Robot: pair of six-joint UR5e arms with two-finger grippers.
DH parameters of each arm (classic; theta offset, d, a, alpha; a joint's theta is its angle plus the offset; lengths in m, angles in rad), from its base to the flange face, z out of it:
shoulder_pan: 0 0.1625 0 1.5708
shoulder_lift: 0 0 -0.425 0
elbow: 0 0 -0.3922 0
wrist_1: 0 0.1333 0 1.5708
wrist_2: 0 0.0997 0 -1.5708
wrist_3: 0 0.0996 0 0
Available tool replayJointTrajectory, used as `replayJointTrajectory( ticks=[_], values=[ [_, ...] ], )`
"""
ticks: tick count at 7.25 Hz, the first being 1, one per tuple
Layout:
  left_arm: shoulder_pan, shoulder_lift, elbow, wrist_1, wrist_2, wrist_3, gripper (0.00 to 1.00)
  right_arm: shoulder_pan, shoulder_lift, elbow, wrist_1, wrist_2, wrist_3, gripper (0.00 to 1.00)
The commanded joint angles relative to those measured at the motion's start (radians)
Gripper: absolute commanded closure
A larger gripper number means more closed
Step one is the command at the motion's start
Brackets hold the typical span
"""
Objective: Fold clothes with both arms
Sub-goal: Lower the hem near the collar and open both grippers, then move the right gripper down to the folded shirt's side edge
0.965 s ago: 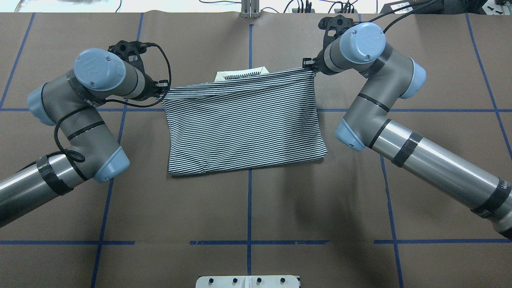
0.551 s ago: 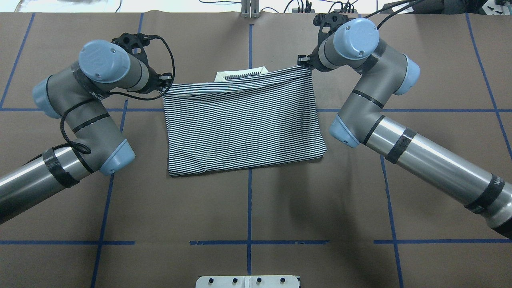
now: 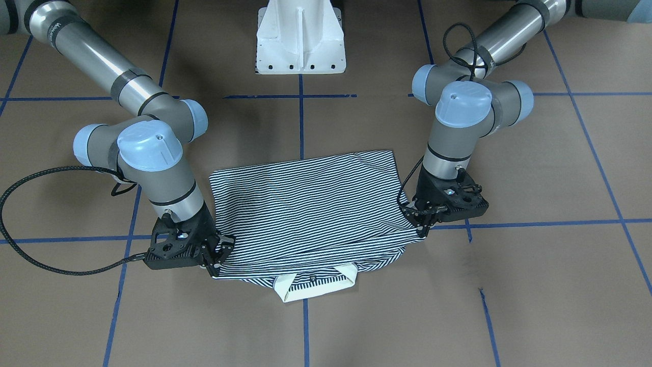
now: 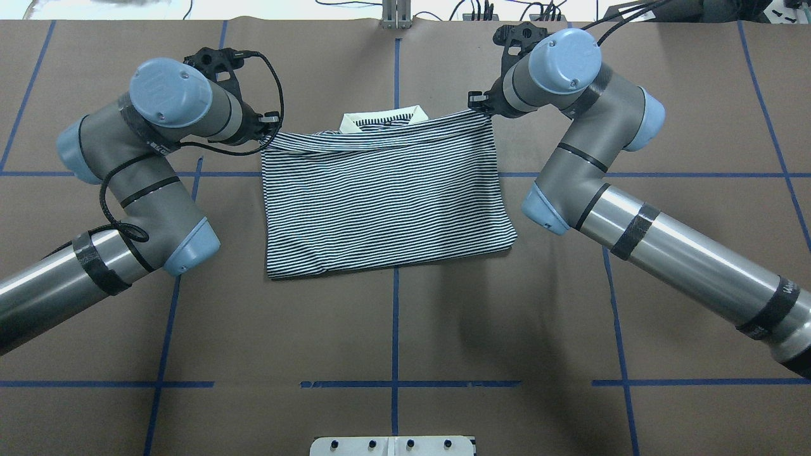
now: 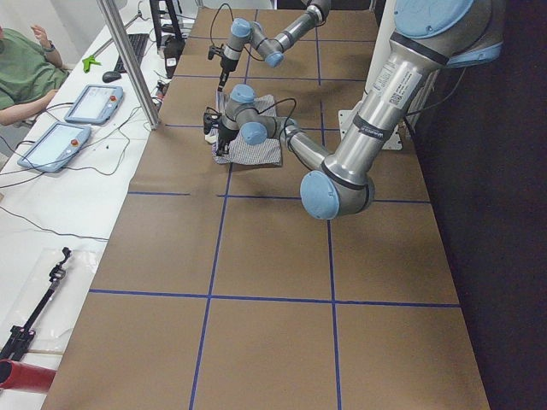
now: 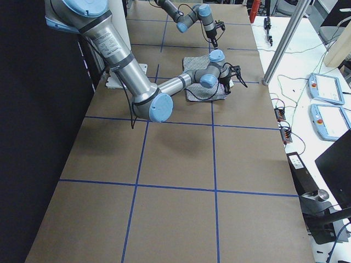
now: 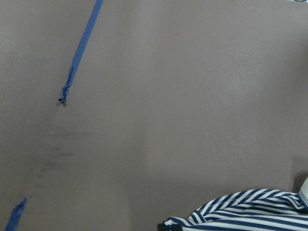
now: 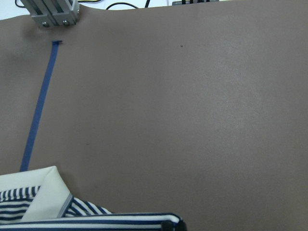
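The brown paper-covered table (image 4: 507, 316), crossed by blue tape lines (image 4: 395, 316), spreads out under me. My 2 silver-grey tubular arms with light blue joint caps reach across it. The left arm (image 4: 127, 209) comes in on my left and the right arm (image 4: 633, 221) on my right.

Between them lies the navy-and-white striped polo shirt (image 4: 386, 196), folded into a rough rectangle on the middle of the table and straddling the centre tape line. Its near edge lies flat on the paper. The far edge of its top layer runs between my 2 claws.

My black 2-finger left gripper (image 4: 268, 130) is clenched on the far left corner of that layer. My black right gripper (image 4: 486, 109) is clenched on the far right corner.

The white pedestal base (image 4: 393, 445) sits at the near edge of the table. The shirt's plain cream collar (image 4: 383, 118) pokes out just beyond the far edge, resting on the table between the 2 grippers.
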Motion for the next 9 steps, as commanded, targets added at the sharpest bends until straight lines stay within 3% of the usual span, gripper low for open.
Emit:
replayJointTrajectory(
  ticks=[1,2,5,7,9],
  values=[
    [-0.001,0.001,-0.003,0.009,0.001,0.003,0.0,0.017,-0.009,0.018,-0.001,0.117,0.003,0.0],
    [-0.005,0.001,-0.015,0.012,-0.001,0.005,0.0,0.039,-0.069,0.09,-0.01,0.205,0.006,0.0],
    [-0.009,0.02,-0.162,0.101,-0.013,-0.003,0.0,0.013,-0.332,0.415,-0.125,0.233,0.173,0.0],
    [-0.004,0.02,-0.199,0.126,-0.012,-0.009,0.0,-0.071,-0.358,0.439,-0.135,0.204,0.232,0.0],
    [-0.002,0.02,-0.204,0.126,-0.012,-0.009,0.0,-0.182,-0.354,0.422,-0.136,0.1,0.232,0.0]
  ],
)
